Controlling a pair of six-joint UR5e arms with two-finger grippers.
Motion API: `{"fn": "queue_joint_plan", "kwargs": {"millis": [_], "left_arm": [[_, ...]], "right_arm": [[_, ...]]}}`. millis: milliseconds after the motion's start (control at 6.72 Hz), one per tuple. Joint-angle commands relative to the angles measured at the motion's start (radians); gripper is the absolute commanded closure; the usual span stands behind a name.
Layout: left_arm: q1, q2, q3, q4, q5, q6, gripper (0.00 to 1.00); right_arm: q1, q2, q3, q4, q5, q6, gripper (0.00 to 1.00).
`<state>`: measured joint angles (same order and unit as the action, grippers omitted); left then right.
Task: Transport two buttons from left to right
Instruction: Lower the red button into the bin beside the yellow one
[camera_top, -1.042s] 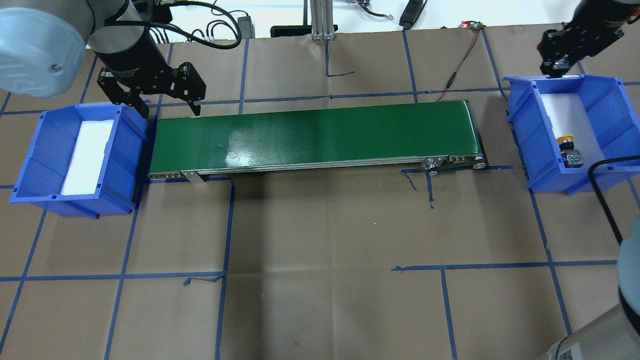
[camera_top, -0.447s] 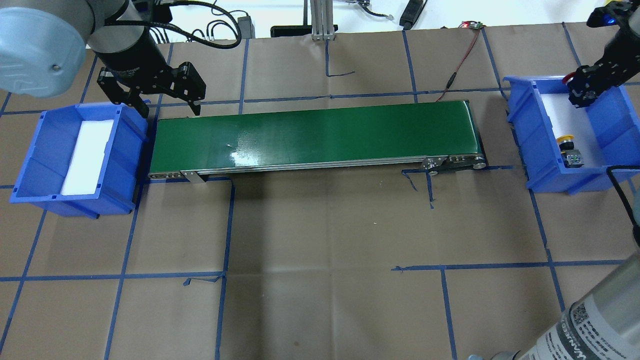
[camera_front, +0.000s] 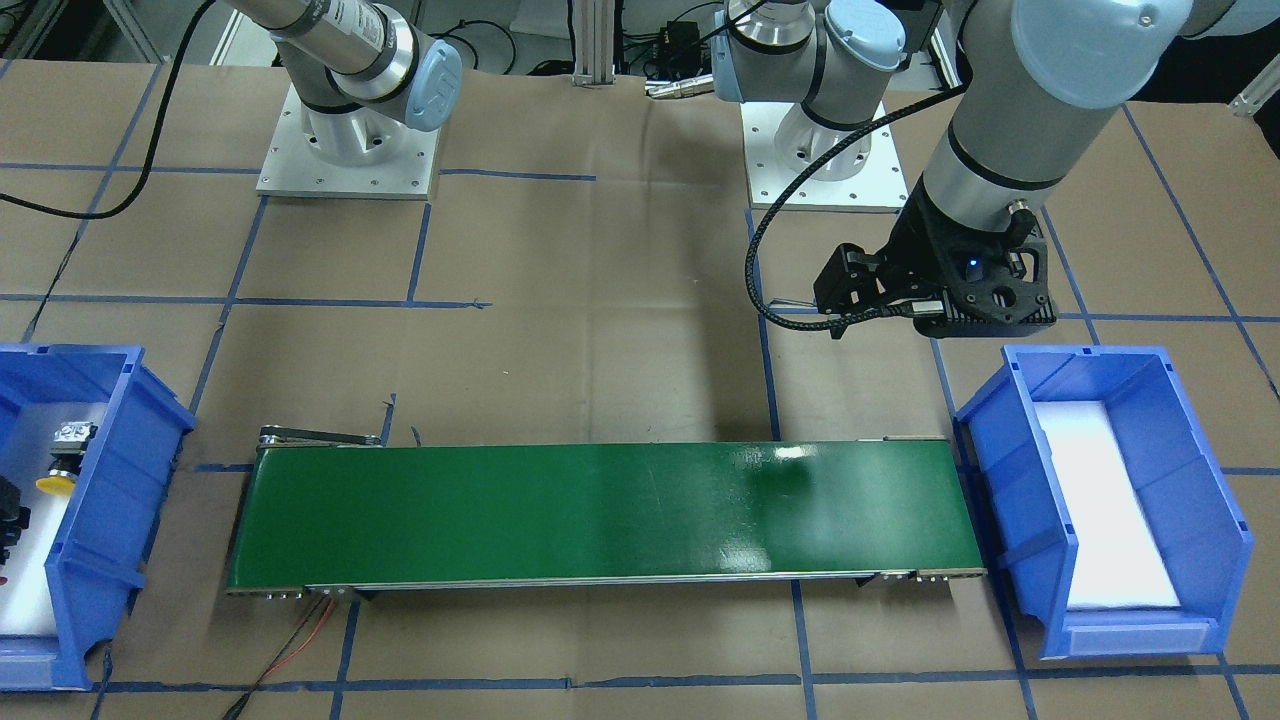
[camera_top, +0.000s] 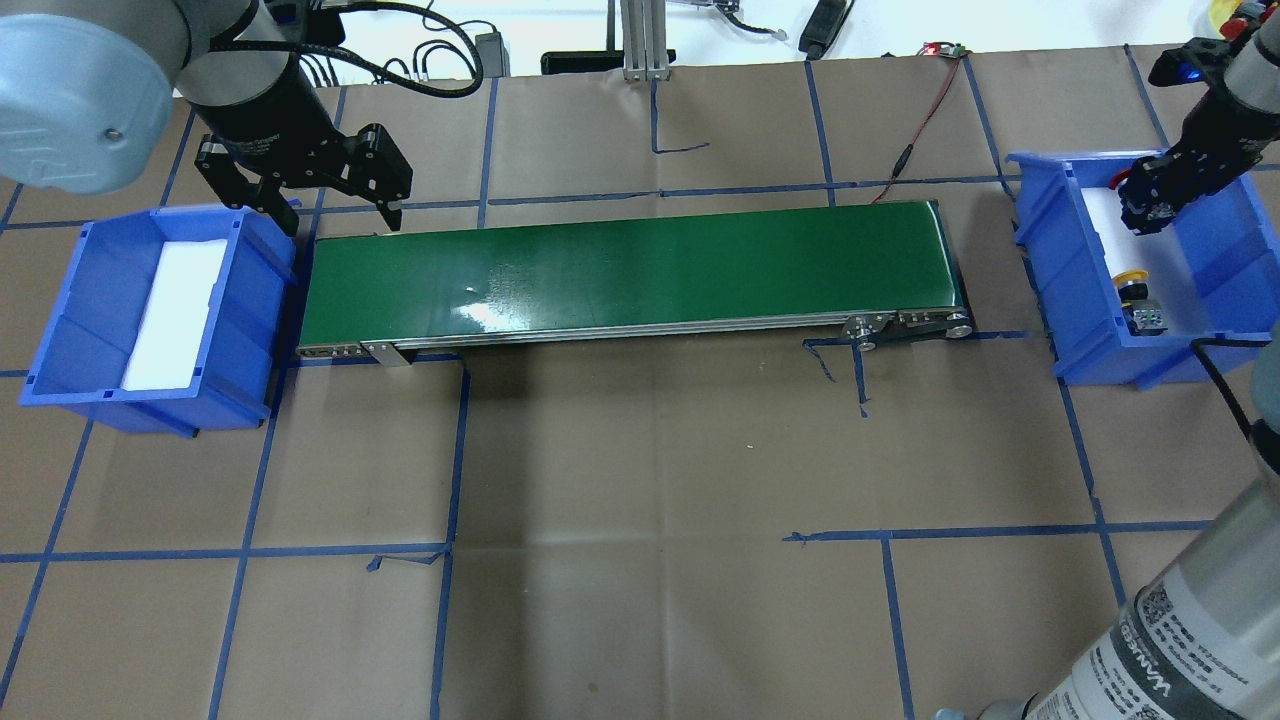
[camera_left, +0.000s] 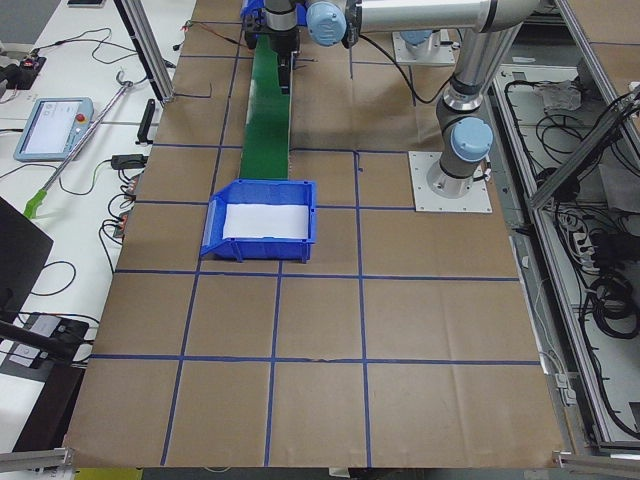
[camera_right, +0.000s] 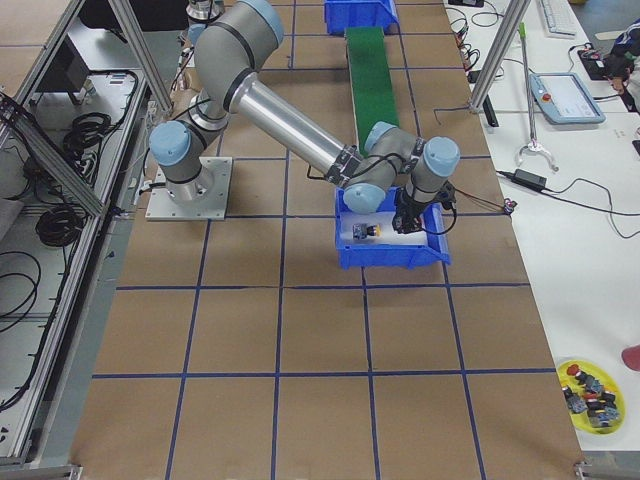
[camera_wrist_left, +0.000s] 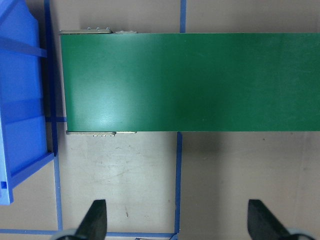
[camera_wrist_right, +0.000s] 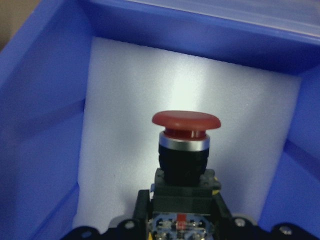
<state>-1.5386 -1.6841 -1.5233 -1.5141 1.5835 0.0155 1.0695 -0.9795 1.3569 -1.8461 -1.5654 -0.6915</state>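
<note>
The red button (camera_wrist_right: 186, 150) is on its side in my right gripper (camera_wrist_right: 182, 222), which is shut on its contact block. That gripper (camera_top: 1150, 205) hangs inside the far half of the right blue bin (camera_top: 1040, 250), above its white foam. The yellow button (camera_top: 1133, 280) lies on its side in the near half of the same bin; it also shows in the front view (camera_front: 55, 482). My left gripper (camera_top: 338, 218) is open and empty, over the table behind the left end of the green conveyor belt (camera_top: 630, 270). Its fingertips (camera_wrist_left: 95, 220) show apart in the left wrist view.
The left blue bin (camera_top: 60, 300) holds only a white foam pad. The conveyor runs between the two bins. A red wire (camera_top: 925, 110) and cables lie at the table's far edge. A black cable (camera_top: 1215, 390) hangs near the right bin's front.
My right gripper has moved with the red button from beyond the right bin's far rim to inside the bin, and lower. The left arm has not moved.
</note>
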Motion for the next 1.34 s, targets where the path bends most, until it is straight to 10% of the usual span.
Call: {"fn": "queue_joint_plan", "kwargs": {"millis": [0,595,893,1191], "left_arm": [[0.0,0.0,0.0,0.0,0.0,0.0,0.0],[0.0,0.0,0.0,0.0,-0.002,0.0,0.0],[0.0,0.0,0.0,0.0,-0.002,0.0,0.0],[0.0,0.0,0.0,0.0,-0.002,0.0,0.0]], "right_arm": [[0.001,0.028,0.001,-0.004,-0.001,0.009,0.95],[0.007,0.048,0.001,-0.019,-0.001,0.024,0.89],[0.01,0.048,-0.001,-0.024,0.014,0.024,0.2],[0.01,0.048,-0.002,-0.024,0.018,0.027,0.11]]}}
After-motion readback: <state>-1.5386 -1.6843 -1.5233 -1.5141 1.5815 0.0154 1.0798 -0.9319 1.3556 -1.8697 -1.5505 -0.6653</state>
